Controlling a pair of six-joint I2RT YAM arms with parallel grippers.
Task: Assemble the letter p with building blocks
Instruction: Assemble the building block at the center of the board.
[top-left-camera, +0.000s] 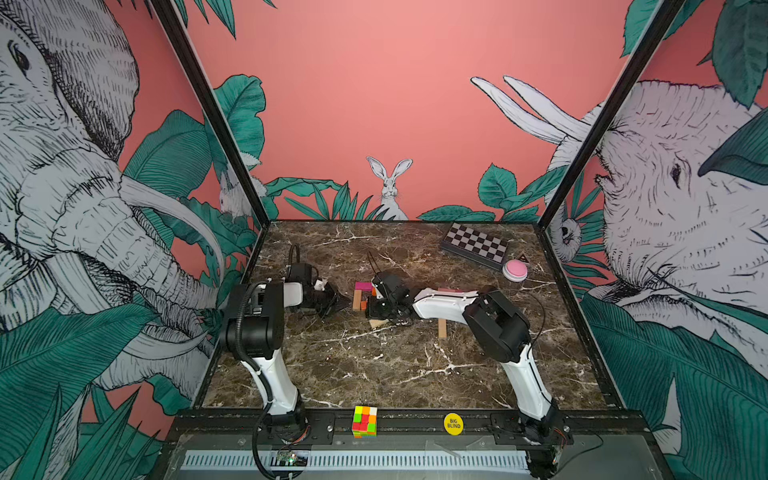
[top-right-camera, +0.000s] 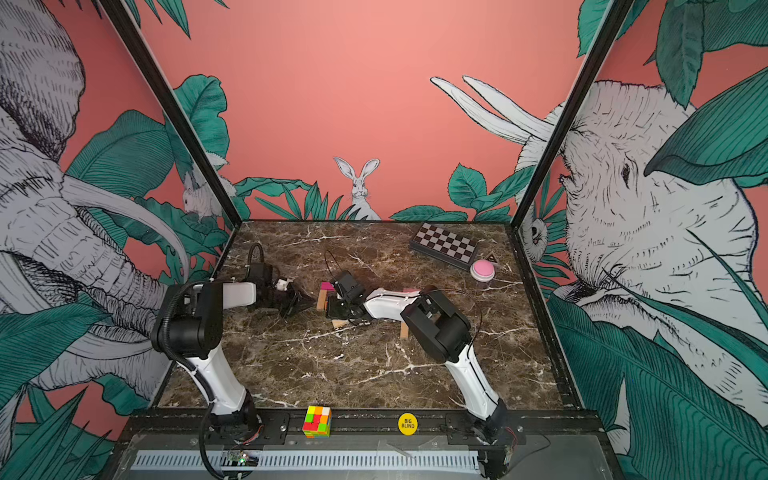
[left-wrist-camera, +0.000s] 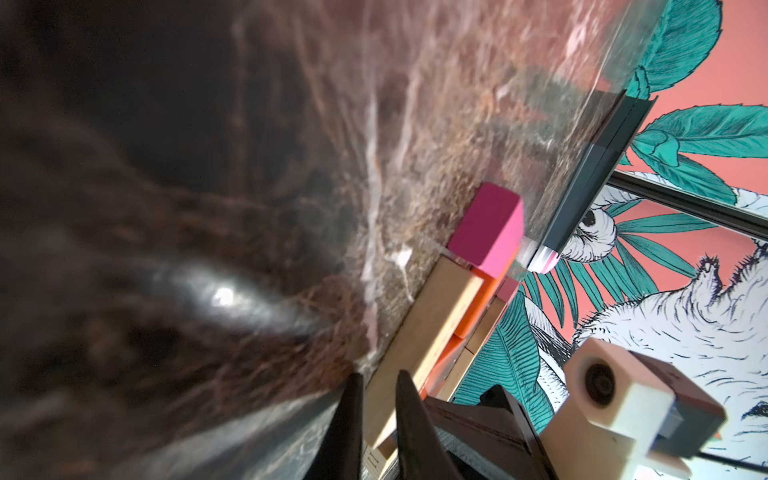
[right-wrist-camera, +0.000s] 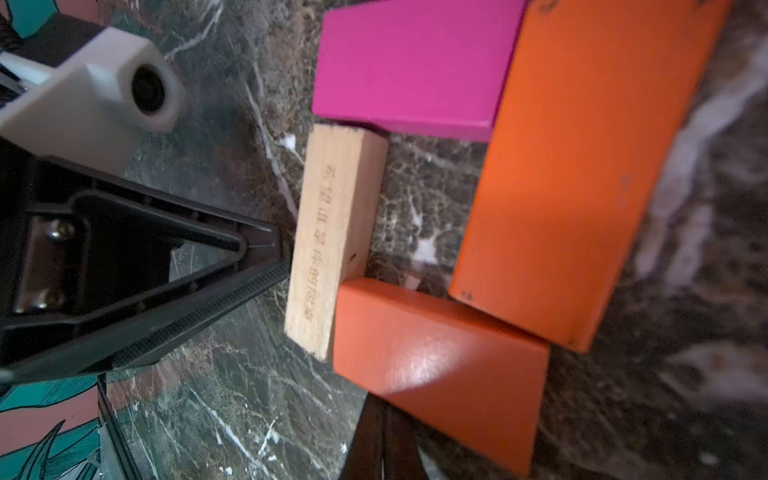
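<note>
Along the bottom edge: cube (top-left-camera: 365, 421) sits left of centre on the front rail, with the yellow disc (top-left-camera: 453, 424) to its right; both show in both top views.
Surface: table (top-left-camera: 374, 374) of dark veined marble fills the lower middle.
Right of centre: loose tan block (top-left-camera: 442, 328) lies flat, its upper end hidden under the right arm, well apart from the group.
Below the group: tilted tan block (top-left-camera: 378, 323) is partly hidden by the right gripper's body.
Right fingers: right gripper (right-wrist-camera: 384, 415) has its fingers pressed together, gripping no block. At the bottom centre of the right wrist view the tips sit just beside the small orange block (right-wrist-camera: 436, 357).
Group: just below centre in both top views, four blocks ring a bare patch of marble.
Ring sides, right wrist view: tan block (right-wrist-camera: 336, 241) is at centre and the big orange block (right-wrist-camera: 582, 166) faces it at the right. The magenta block (right-wrist-camera: 407, 66) runs across the top and the small orange block across the bottom, each touching the big orange block.
Left fingers: left gripper (left-wrist-camera: 378, 378) shows a narrow slit between its fingers (left-wrist-camera: 415, 428). The tips point at the tan block's long side, just beside it; contact cannot be told.
Upper right of the table: pink button (top-left-camera: 515, 270), with the checkered box (top-left-camera: 476, 245) just beyond it near the back wall.
</note>
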